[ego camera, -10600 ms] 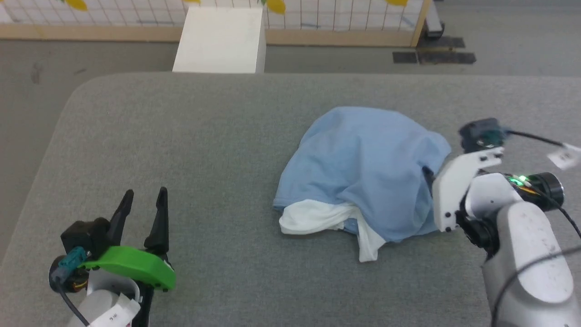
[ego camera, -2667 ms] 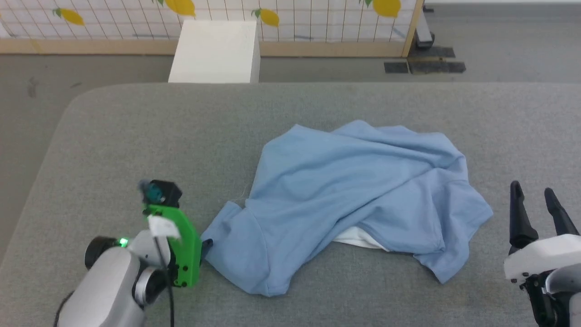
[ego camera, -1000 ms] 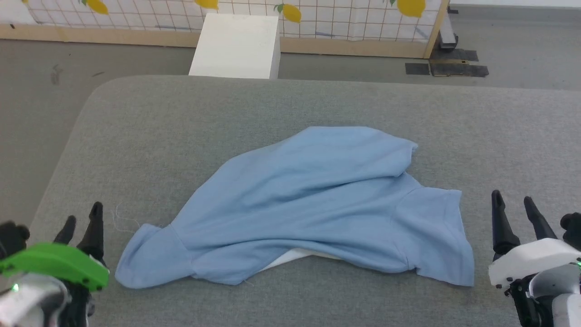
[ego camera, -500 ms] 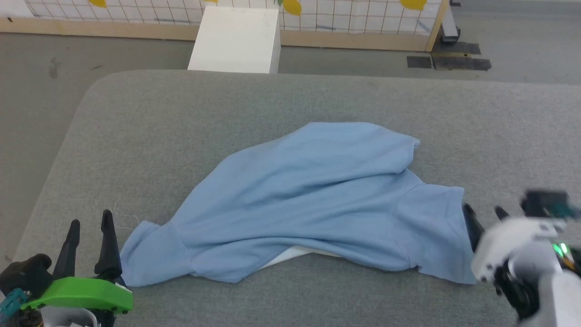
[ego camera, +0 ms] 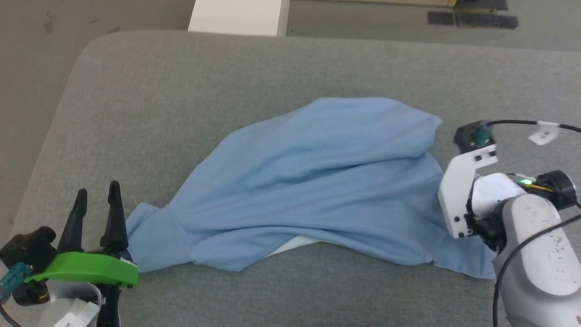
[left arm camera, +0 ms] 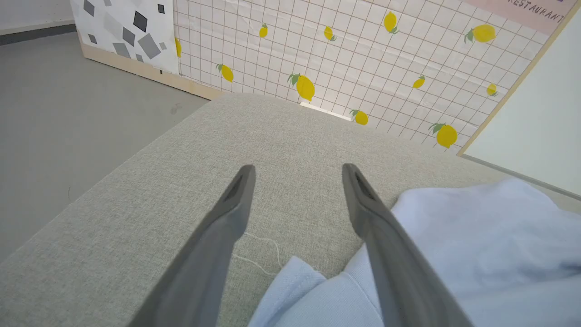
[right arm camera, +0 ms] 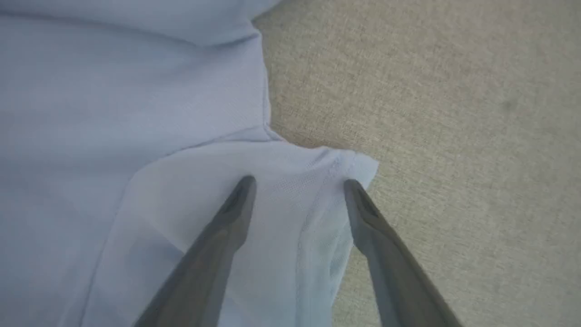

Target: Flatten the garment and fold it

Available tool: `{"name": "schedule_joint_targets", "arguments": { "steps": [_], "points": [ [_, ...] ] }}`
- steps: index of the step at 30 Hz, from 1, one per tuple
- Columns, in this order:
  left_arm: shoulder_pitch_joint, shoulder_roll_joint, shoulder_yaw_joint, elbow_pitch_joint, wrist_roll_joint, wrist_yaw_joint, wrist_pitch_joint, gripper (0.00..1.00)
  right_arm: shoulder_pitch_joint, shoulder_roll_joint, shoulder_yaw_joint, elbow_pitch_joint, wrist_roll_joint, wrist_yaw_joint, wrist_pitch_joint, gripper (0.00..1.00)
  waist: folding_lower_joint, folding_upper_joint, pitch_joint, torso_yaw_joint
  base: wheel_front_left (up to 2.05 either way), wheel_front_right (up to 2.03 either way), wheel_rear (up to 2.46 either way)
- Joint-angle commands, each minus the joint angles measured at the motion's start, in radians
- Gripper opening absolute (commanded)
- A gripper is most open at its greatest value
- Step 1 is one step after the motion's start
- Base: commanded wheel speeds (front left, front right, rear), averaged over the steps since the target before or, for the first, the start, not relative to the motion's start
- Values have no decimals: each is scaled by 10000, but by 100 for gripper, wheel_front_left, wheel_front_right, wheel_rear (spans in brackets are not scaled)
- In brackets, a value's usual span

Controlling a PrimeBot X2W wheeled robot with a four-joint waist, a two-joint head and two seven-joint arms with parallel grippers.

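Both pairs of fingers apart, right gripper [right arm camera: 299, 182] now over garment [ego camera: 317, 181] sleeve, left gripper [ego camera: 96, 193] at garment's edge

Head view downward, wrist views low, right perhaps nearest, all share garment [ego camera: 317, 181]

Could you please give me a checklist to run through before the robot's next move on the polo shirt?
1. Right gripper open: ok.
2. Right sleeve's hem between its fingers: ok.
3. Its fingertips touching cloth: cannot tell.
4. Left gripper open: ok.
5. Left sleeve between its fingers: not ok, only a corner; the tips are over the bare grey table.
6. Polo shirt flat: not ok, rumpled, with white lining showing under its near edge.
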Motion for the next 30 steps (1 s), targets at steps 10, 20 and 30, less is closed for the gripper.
{"name": "schedule_joint_targets", "arguments": {
  "steps": [10,20,30],
  "points": [
    [-530,43,-52,258,46,-272,-92,100,-17,-459,803,614,588,-15,1316,92,-1,41,832,486,0,0,0],
    [-637,68,-175,454,65,-354,-98,100,-224,-1084,-978,83,278,-15,1483,0,-1,41,637,539,0,0,0],
    [-695,141,-297,528,-28,-387,-86,100,-537,-824,-3427,-857,-1167,-15,1365,0,-1,41,772,751,0,0,0]
  ]
}}
